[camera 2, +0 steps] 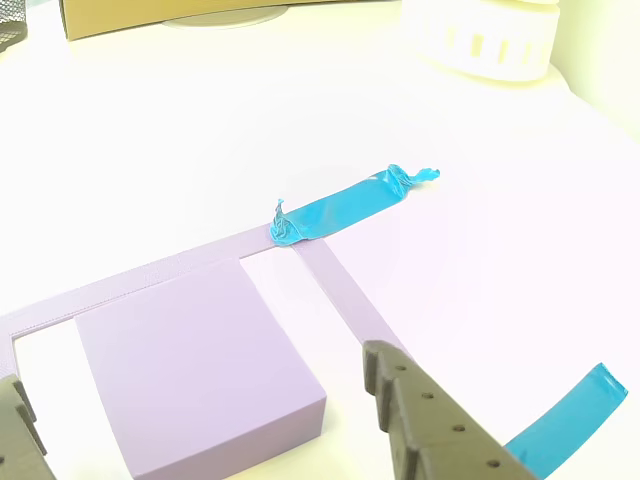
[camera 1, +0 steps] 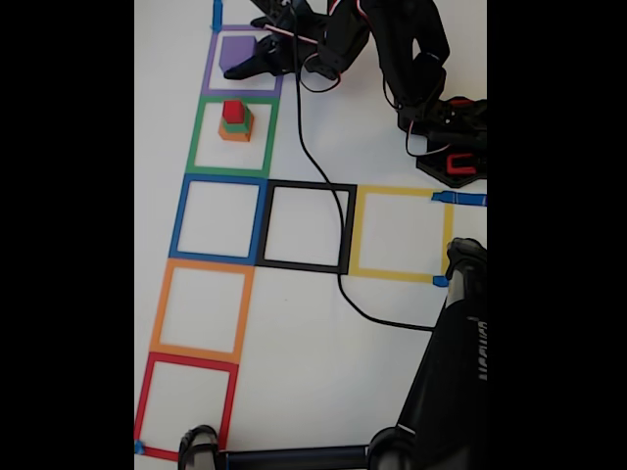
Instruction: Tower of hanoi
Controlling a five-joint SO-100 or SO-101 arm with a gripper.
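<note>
The purple cube (camera 1: pixel 235 51) lies inside the purple tape square (camera 1: pixel 208 78) at the top of the fixed view. My gripper (camera 1: pixel 245 47) reaches over it from the right. In the other view the purple cube (camera 2: pixel 190 370) sits between my two fingers, and the gripper (camera 2: pixel 190 375) is open around it with a gap on each side. The right finger (camera 2: pixel 430 420) is ridged and grey-brown. One square nearer in the fixed view, the orange cube (camera 1: pixel 234 133), green cube (camera 1: pixel 236 123) and red cube (camera 1: pixel 233 110) form a stack inside the green tape square (camera 1: pixel 196 137).
Below the green square lie blue (camera 1: pixel 179 217), black (camera 1: pixel 350 227), yellow (camera 1: pixel 359 233), orange (camera 1: pixel 160 308) and red (camera 1: pixel 143 403) tape squares. A black cable (camera 1: pixel 312 176) crosses the table. A black stand (camera 1: pixel 460 372) fills the lower right. Crumpled blue tape (camera 2: pixel 340 210) lies beyond the cube.
</note>
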